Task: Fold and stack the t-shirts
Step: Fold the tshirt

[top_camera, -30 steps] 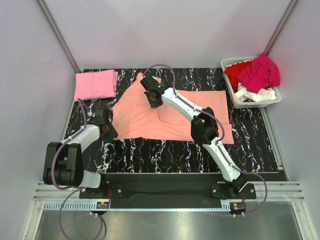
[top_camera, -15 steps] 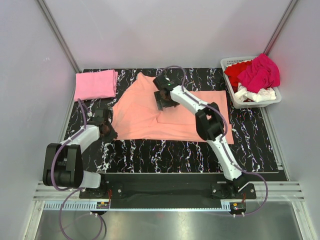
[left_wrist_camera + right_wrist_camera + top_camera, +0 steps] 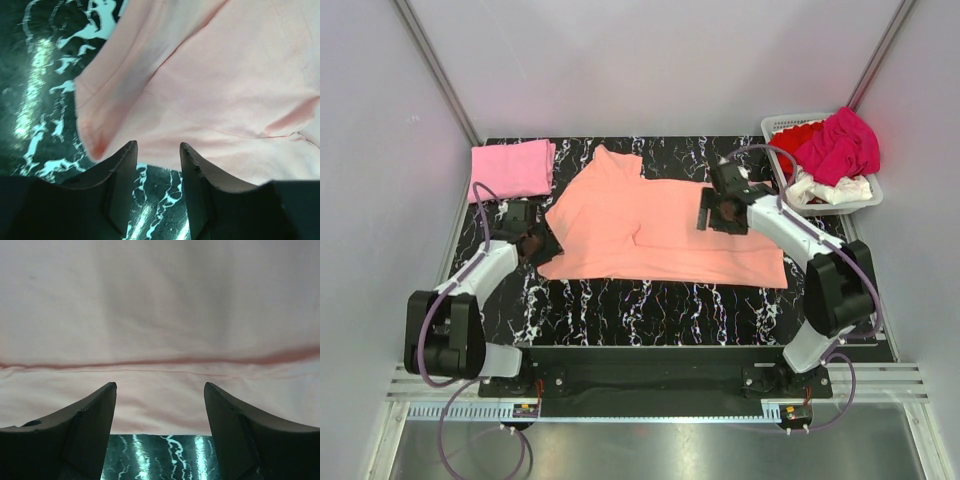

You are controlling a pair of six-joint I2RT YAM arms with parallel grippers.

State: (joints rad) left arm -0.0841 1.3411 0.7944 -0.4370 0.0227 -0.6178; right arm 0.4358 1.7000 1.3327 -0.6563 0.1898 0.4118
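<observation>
A salmon-orange t-shirt [image 3: 660, 225] lies spread across the middle of the black marbled table, one sleeve pointing to the far edge. My left gripper [image 3: 546, 243] sits at the shirt's left edge, open, with bare table between its fingers [image 3: 158, 146]; the cloth [image 3: 210, 75] lies just past the tips. My right gripper [image 3: 708, 214] hovers over the shirt's right part, wide open and holding nothing [image 3: 160, 386], above the hem [image 3: 160, 365]. A folded light pink t-shirt [image 3: 510, 168] lies at the far left.
A white slatted basket [image 3: 782, 122] at the far right holds a magenta shirt [image 3: 840, 145], a red one [image 3: 795, 135] and a white one [image 3: 835, 188]. Grey walls enclose the table on three sides.
My right gripper let go of the salmon shirt, opened, and swung from its upper left to its right part. The cloth settled flatter. My left gripper shifted slightly away and opened a little.
</observation>
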